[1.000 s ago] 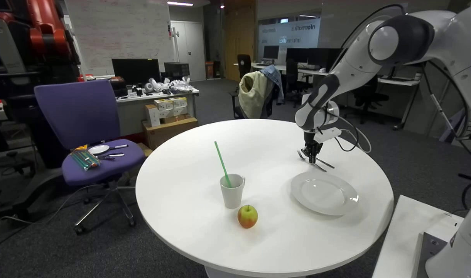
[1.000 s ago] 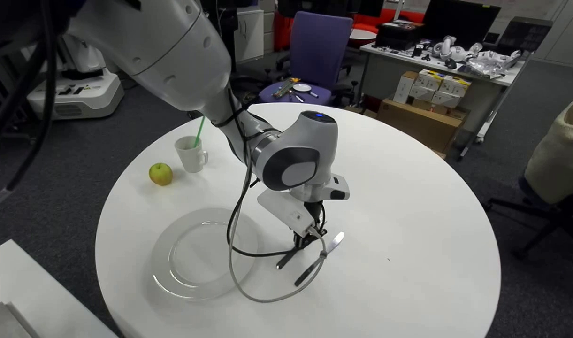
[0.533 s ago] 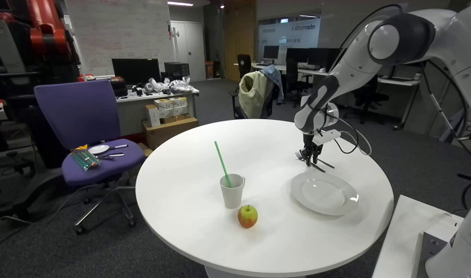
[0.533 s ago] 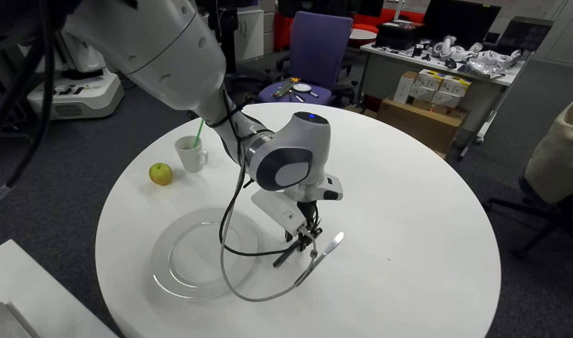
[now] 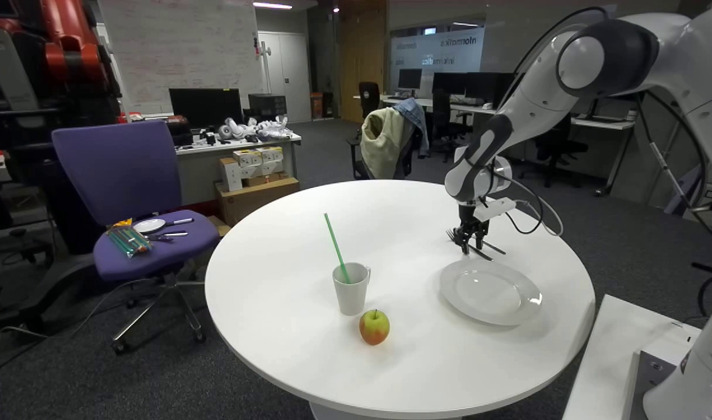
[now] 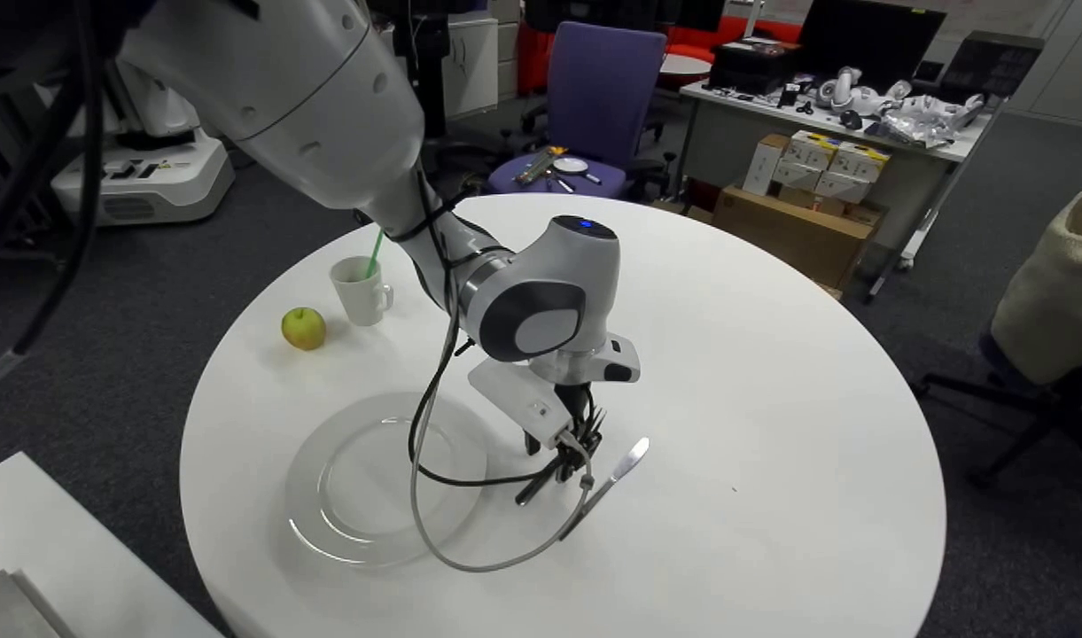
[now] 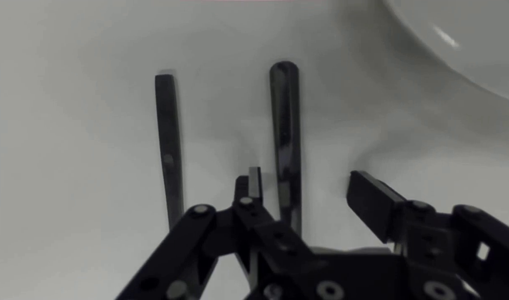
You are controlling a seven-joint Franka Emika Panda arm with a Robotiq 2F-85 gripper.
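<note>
Visibly, in an exterior view, one table (image 6: 771,408) bore, left to right about the gripper (image 6: 548,461): one apple (image 6: 303,329) at ten o'clock; one mug (image 6: 356,297) between ten and eleven, containing one straw (image 6: 375,255); one plate (image 6: 372,492) at nine; and one fork (image 6: 533,489), handle toward seven. In the wrist view the gripper's two fingers (image 7: 371,205) stood partly apart, one either side of the fork's handle, gripping nothing. One knife (image 6: 613,479) lay near the fork, toward four in an exterior view.

Both exterior views look obliquely down, sharing most of the round table (image 5: 402,256); wrist view close above it, apparently near-vertical, dim.
</note>
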